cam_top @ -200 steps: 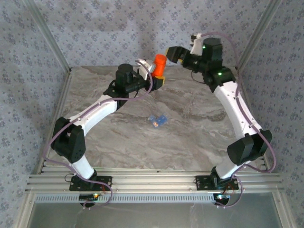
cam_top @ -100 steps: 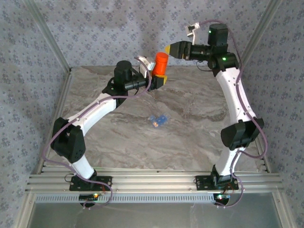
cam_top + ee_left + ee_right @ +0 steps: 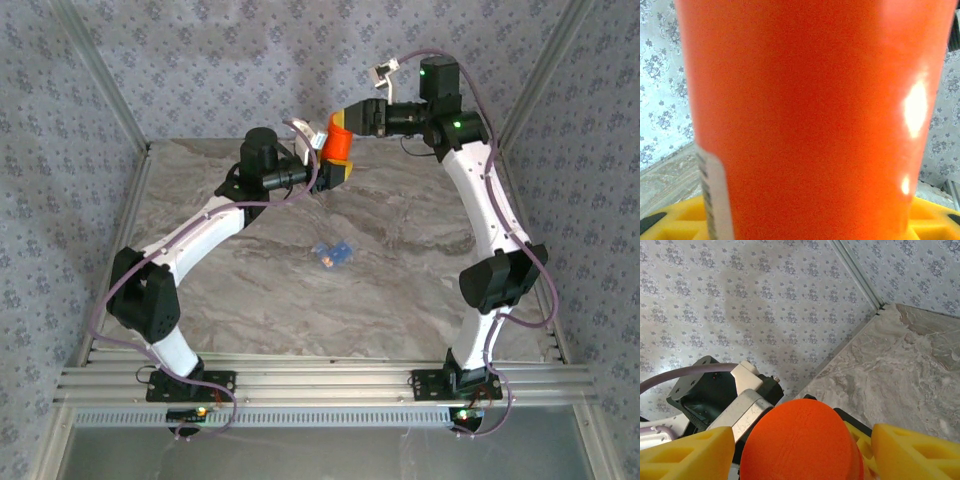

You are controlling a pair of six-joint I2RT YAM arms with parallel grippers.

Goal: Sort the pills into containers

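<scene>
Judged early stage: left end effector (image 3: pixel 320 153) is clamping the orange bottle (image 3: pixel 338 143) aloft near the far edge of the table (image 3: pixel 430 235); right end effector (image 3: pixel 348 116) is straddling its cap (image 3: pixel 800 445), grip undeterminable. Blue pill box (image 3: pixel 335 250) is lying mid-table, contents unreadable

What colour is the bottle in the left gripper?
The bottle is orange; the left wrist view shows it best.

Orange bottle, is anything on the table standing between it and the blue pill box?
Nothing visible does. The orange bottle is held up at the far side, the blue pill box lies mid-table, and only marble tabletop lies between them.
</scene>
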